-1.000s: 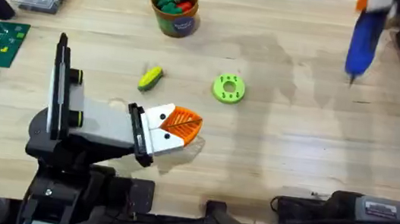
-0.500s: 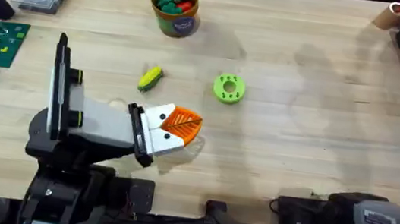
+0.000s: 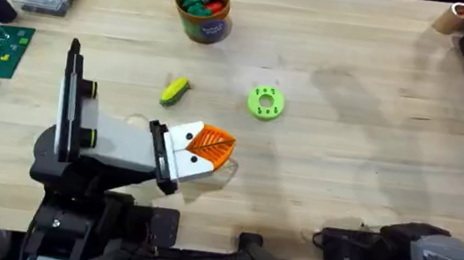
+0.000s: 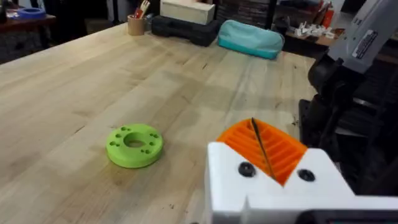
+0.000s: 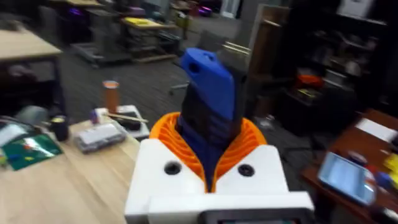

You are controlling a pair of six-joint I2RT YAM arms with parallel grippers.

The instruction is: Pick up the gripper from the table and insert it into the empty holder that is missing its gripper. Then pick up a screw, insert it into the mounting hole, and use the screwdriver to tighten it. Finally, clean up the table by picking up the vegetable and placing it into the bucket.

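Two views of the left gripper (image 3: pixel 209 148), overhead it hovers over the table (image 3: pixel 370 165) just below the vegetable (image 3: pixel 175 90), bucket (image 3: pixel 203 7) well beyond, left wrist shows orange fingers (image 4: pixel 264 149) pressed together, empty, green disc (image 4: pixel 134 145) near, right wrist shows right gripper (image 5: pixel 208 162) clamped on blue screwdriver (image 5: pixel 208 106).

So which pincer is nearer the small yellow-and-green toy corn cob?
Left. The left pincer sits just beside the cob, on the robot's side; the right pincer, clamping a blue pen-shaped screwdriver, is up away from the tabletop.
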